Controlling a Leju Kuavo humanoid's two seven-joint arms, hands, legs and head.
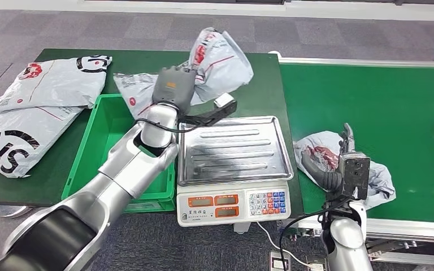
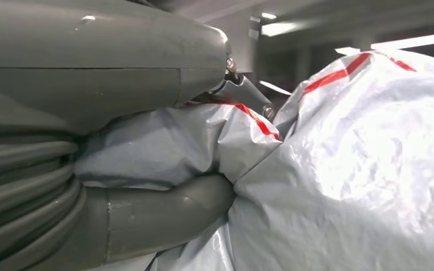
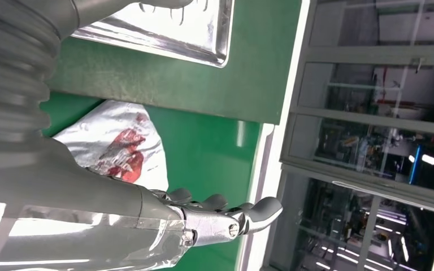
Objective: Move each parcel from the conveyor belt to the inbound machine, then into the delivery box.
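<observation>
My left hand has its fingers and thumb clamped on a crumpled grey poly-mailer parcel, held up over the far side of the table, behind the weighing scale and right of the green delivery box. My right hand rests with fingers spread, gripping nothing, over another parcel on the conveyor belt. Both bags look light, soft and slippery, so I'd pinch a bunched fold.

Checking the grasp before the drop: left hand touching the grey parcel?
Touching. The left wrist view shows the left hand with its thumb pressed into the grey parcel, the plastic bunched against it.
</observation>
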